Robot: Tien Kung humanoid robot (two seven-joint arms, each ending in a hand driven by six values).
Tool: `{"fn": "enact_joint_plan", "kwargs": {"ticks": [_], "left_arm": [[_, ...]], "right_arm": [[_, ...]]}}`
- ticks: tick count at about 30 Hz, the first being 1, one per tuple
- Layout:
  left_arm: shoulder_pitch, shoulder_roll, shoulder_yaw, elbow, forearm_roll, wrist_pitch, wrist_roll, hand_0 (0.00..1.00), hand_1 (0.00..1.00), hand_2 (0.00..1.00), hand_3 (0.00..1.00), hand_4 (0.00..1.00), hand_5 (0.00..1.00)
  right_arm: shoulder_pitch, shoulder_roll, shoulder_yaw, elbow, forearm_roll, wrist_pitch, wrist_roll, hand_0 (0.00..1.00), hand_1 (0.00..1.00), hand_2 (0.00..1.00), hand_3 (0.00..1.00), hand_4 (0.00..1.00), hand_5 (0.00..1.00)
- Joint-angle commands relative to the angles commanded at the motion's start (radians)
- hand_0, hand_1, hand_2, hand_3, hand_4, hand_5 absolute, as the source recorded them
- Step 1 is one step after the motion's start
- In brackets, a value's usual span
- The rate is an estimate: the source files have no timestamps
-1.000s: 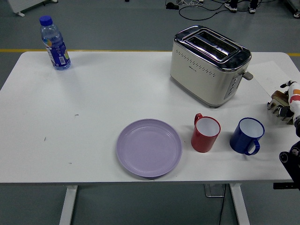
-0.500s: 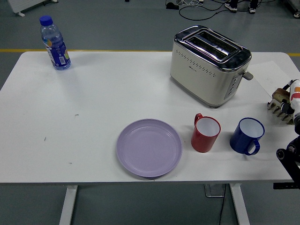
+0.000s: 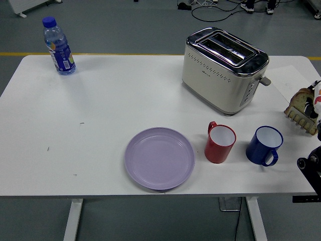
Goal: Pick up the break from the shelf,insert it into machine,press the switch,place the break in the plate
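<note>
Compared with the frame one second earlier, the wooden rack with a row of short teeth [image 3: 302,113] at the right edge of the white counter [image 3: 100,115] shows more of itself, and a brown rounded piece, probably the slice of bread [image 3: 304,96], now is visible above it; half a second ago it was partly covered by the white, orange and black part at the picture's edge, which now grips it and is lifting it. Everything else has stayed in place. The right robot hand [image 3: 317,103] is only a small part at the right border beside the rack, and its fingers are clenched on the slice of bread; a black arm joint [image 3: 311,168] shows lower at the same edge. The left robot hand is not in view. The round lilac plastic plate [image 3: 159,158] near the front of the counter holds nothing. The red enamel mug with a white inside [image 3: 219,143] and the dark blue mug with a white inside [image 3: 264,145] stand just beside each other to the right of the plate, both empty. The cream and chrome two-slot toaster [image 3: 223,69] stands behind them, its slots dark. A clear plastic water bottle with a blue cap and label [image 3: 58,46] stands upright in the far left corner.
</note>
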Motion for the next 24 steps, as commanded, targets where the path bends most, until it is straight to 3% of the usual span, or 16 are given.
{"fn": "enact_joint_plan", "kwargs": {"ticks": [10,14,20,24], "left_arm": [[0.006,0.0,-0.01,0.0,0.016,-0.002,0.003,0.633,0.603,0.652,0.734,0.537,0.987],[0.008,0.0,-0.011,0.0,0.018,-0.002,0.004,0.633,0.602,0.652,0.734,0.535,0.987],[0.015,0.0,-0.01,0.0,0.023,-0.003,0.006,0.633,0.602,0.651,0.734,0.535,0.988],[0.015,0.0,-0.003,0.0,0.016,-0.003,0.006,0.633,0.602,0.651,0.734,0.535,0.988]], "right_arm": [[0.032,-0.074,0.071,0.15,0.0,-0.04,0.01,0.302,0.341,0.405,0.487,0.421,0.002],[0.059,-0.095,0.084,0.213,0.0,-0.071,0.046,0.279,0.321,0.392,0.484,0.435,0.002],[0.102,-0.059,0.113,0.279,0.082,-0.182,0.184,0.267,0.309,0.379,0.47,0.452,0.002],[0.161,-0.026,0.083,0.26,0.174,-0.218,0.256,0.267,0.309,0.379,0.47,0.452,0.002]]}}
